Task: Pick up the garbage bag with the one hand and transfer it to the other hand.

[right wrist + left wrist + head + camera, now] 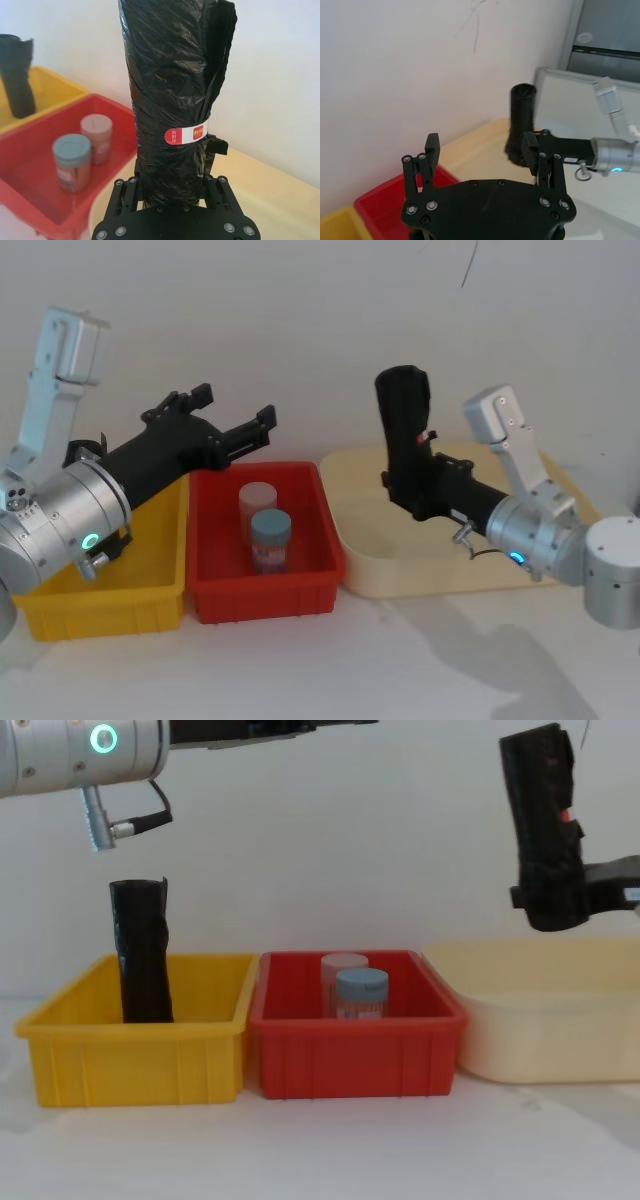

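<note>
Pick-up is judged done: the garbage bag (404, 425) is clamped upright at its lower end btwn the fingers of the R gripper (418, 492) and is held in the air, w/ the cream tray (440, 575) below the gripper. Handover is judged not yet done: the L gripper (234, 410) is seen w/ fingers spread and nothing btwn them. The bag is well apart, ahead of its tips, and the red bin (265, 590) and yellow bin (110, 610) are below it. Bag: thin, glossy, crinkled black film, rolled into a tall cylinder and bound by a red-and-white band (186, 134) just above the R fingers; probably soft and squashable. Bins are judged rigid moulded plastic. A plain black roll (142, 955) is stood in the yellow one.
</note>
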